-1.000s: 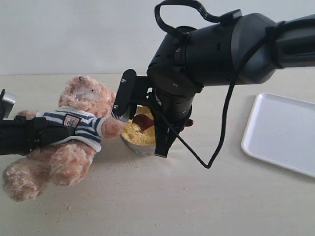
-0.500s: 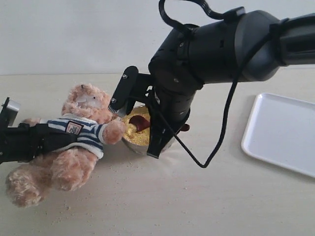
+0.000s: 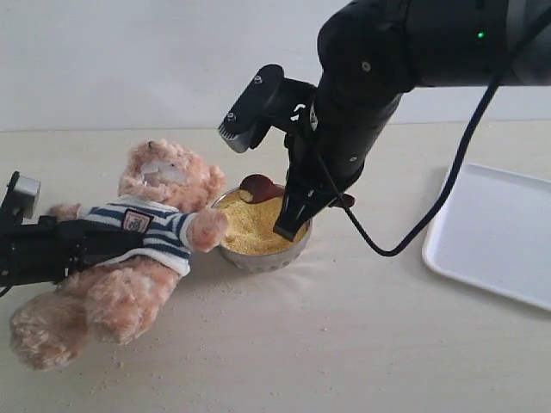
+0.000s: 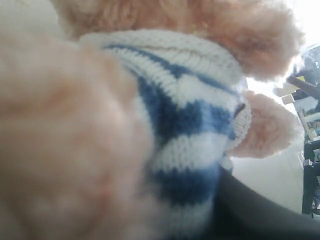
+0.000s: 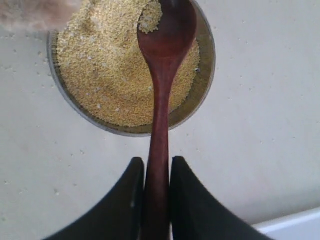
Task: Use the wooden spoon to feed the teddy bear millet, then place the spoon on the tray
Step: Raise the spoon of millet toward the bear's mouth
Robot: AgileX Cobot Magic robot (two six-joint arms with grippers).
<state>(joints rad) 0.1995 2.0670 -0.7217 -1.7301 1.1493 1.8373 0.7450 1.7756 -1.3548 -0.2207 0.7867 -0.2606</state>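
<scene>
The right claw (image 5: 157,165) is clamped on the handle of the wooden spoon (image 5: 161,85), its long axis pointing away over the millet (image 5: 100,70); the teddy bear (image 3: 164,185), gripped at the waist by the left claw (image 3: 95,245), lies just beside the millet on the left arm's side.

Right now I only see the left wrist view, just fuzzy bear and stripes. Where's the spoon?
Observer: The right hand pinches the wooden spoon by its handle, with the scoop end over the millet.
Operator: Is the bear close to it?
Observer: Yes. The teddy bear, gripped by the left hand, has one paw at the bowl rim.
Operator: And the tray?
Observer: The tray lies on the right hand's side, apart from the bowl.
</scene>
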